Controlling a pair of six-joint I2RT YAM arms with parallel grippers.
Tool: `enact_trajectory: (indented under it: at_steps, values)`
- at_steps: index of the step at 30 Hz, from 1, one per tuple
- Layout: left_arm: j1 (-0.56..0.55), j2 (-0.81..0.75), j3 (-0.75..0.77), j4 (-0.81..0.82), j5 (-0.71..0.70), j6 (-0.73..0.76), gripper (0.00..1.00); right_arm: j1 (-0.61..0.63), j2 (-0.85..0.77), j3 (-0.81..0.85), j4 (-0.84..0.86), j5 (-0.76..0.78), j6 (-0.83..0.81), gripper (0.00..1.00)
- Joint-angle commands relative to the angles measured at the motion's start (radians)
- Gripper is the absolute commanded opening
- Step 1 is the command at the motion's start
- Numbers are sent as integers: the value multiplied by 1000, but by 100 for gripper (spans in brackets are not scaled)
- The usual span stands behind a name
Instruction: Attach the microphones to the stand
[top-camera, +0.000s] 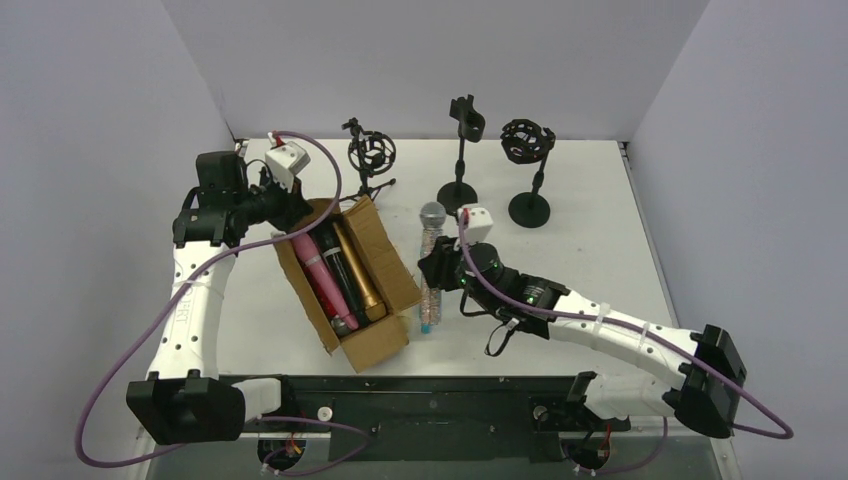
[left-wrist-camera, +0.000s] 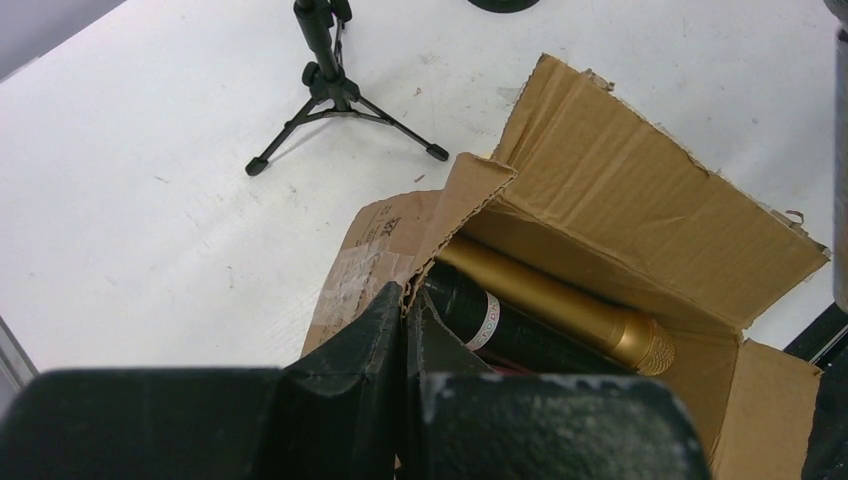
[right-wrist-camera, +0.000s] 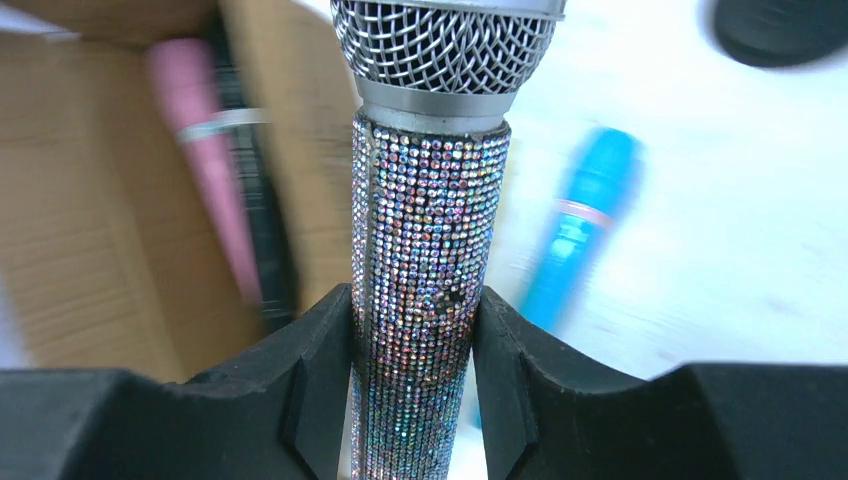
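My right gripper (top-camera: 440, 268) is shut on a glittery microphone (right-wrist-camera: 430, 220) with a grey mesh head (top-camera: 432, 214), held at mid-body right of the box. A teal microphone (right-wrist-camera: 580, 235) lies on the table beneath and beside it, and its end shows in the top view (top-camera: 426, 318). My left gripper (top-camera: 290, 212) is shut on the far wall of an open cardboard box (left-wrist-camera: 640, 200), its fingertips (left-wrist-camera: 385, 310) pinching the torn edge. In the box lie a pink microphone (top-camera: 318, 275), a black one (left-wrist-camera: 500, 330) and a golden one (left-wrist-camera: 560, 305).
Three black stands are at the back of the table: a tripod with a shock mount (top-camera: 372, 155), a clip stand on a round base (top-camera: 462, 150) and a round-cage mount on a round base (top-camera: 528, 170). White walls close in on three sides.
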Motion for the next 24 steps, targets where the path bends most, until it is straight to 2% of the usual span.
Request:
enact_trajectory:
  at_steps: [1, 4, 7, 20, 21, 24]
  values:
    - [2, -31, 37, 136, 28, -30, 0, -146, -79, -160, -14, 59, 59, 0]
    - [1, -33, 23, 146, 28, -30, 0, -237, -66, -239, 6, 37, 69, 0]
    - [1, -41, 12, 152, 35, -32, 0, -269, -13, -274, 34, 18, 54, 0]
    - [1, -76, -16, 150, 62, -5, 0, -337, 348, -157, 128, -77, 19, 0]
    - [1, -75, -16, 143, 66, -1, 0, -337, 367, -153, 142, -84, 23, 2]
    - [2, -66, -16, 129, 71, 22, 0, -335, 396, -135, 164, -117, 43, 16]
